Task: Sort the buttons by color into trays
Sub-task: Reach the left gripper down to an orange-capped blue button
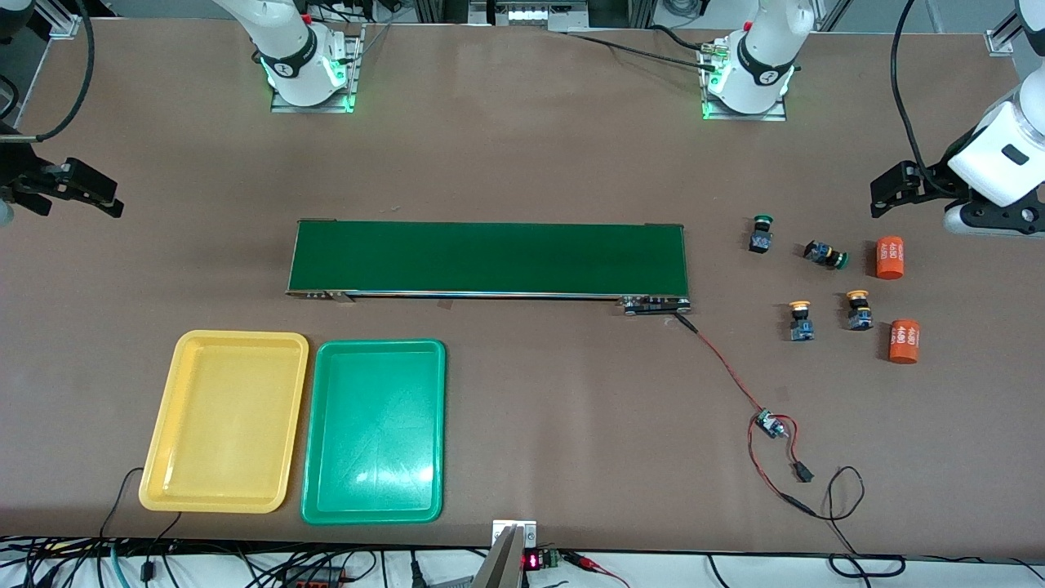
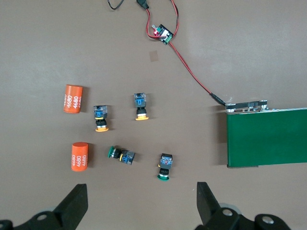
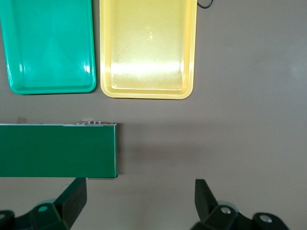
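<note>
Four buttons sit on the table past the conveyor's end, toward the left arm's end: two green-capped (image 1: pixel 762 233) (image 1: pixel 825 255) and two yellow-capped (image 1: pixel 800 320) (image 1: pixel 857 310). The left wrist view shows the green ones (image 2: pixel 165 166) (image 2: pixel 121 154) and the yellow ones (image 2: pixel 140 106) (image 2: pixel 100 118). My left gripper (image 1: pixel 883 192) (image 2: pixel 140 203) is open and empty, up over bare table beside the buttons. The yellow tray (image 1: pixel 224 420) (image 3: pixel 147 48) and green tray (image 1: pixel 375 429) (image 3: pixel 48 45) lie empty side by side. My right gripper (image 1: pixel 102 194) (image 3: pixel 140 201) is open and empty over the table at the right arm's end.
The dark-green conveyor belt (image 1: pixel 488 257) (image 2: pixel 266 137) (image 3: pixel 57 150) lies across the middle, farther from the front camera than the trays. Two orange cylinders (image 1: pixel 891 257) (image 1: pixel 904 340) lie beside the buttons. A small board with red-black wires (image 1: pixel 771 425) lies nearer the front camera.
</note>
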{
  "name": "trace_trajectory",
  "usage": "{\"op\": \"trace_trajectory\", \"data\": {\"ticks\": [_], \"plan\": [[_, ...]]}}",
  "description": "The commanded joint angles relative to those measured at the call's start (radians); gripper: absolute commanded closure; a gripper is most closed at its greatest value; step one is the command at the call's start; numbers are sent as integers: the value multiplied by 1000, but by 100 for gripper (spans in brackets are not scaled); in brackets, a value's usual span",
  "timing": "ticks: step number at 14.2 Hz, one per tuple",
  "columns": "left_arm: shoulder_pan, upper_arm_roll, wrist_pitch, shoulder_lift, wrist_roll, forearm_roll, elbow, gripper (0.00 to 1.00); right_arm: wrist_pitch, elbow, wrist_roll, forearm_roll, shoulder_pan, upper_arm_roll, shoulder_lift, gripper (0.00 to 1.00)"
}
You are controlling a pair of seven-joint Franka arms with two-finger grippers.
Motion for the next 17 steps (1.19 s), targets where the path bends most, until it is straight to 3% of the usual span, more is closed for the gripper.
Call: {"op": "trace_trajectory", "data": {"ticks": [1,13,15,17], "plan": [[-3,0,-15,-10,-1,0,3,0,-1,-17,-7,-15,3,1,-22,0],[9,10,-137,125,5,12,59,0,0,-16,-4,-7,0,0,-19,0],[29,13,-128,186,5,12,45,0,0,-16,-4,-6,0,0,-19,0],[34,13,-35,262,5,12,37,0,11,-14,-4,-6,-2,0,-14,0]]}}
